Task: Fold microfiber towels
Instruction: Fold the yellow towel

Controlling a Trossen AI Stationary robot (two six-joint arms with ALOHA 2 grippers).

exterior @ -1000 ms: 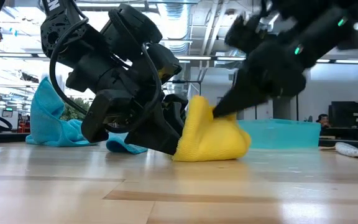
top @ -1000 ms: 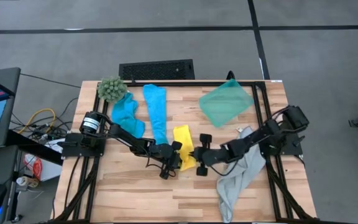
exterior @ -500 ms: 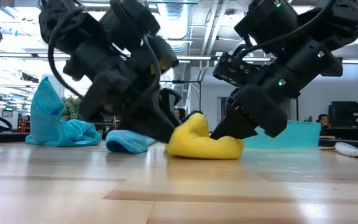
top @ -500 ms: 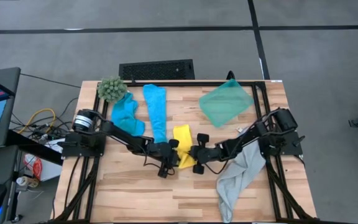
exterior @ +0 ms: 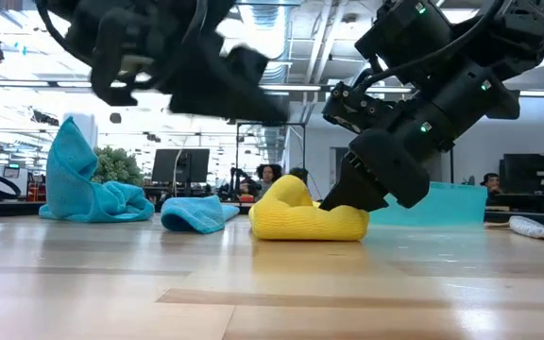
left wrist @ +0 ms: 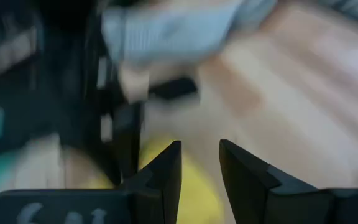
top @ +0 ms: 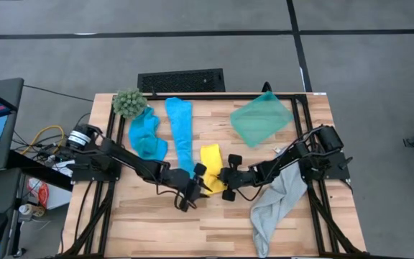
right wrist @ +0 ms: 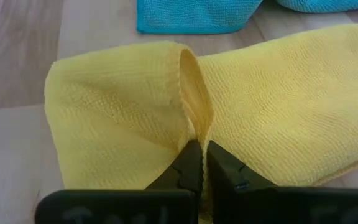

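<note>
Only the right wrist view shows the right gripper [right wrist: 198, 163] pinching the yellow towel's [right wrist: 278, 106] ridge.

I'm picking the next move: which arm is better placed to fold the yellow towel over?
Right. Its gripper is pinching a ridge of the yellow towel; the left gripper hovers empty above.

wooden table [top: 157, 223], four towels [top: 212, 167], bin [top: 260, 120], plant [top: 128, 103]
</note>
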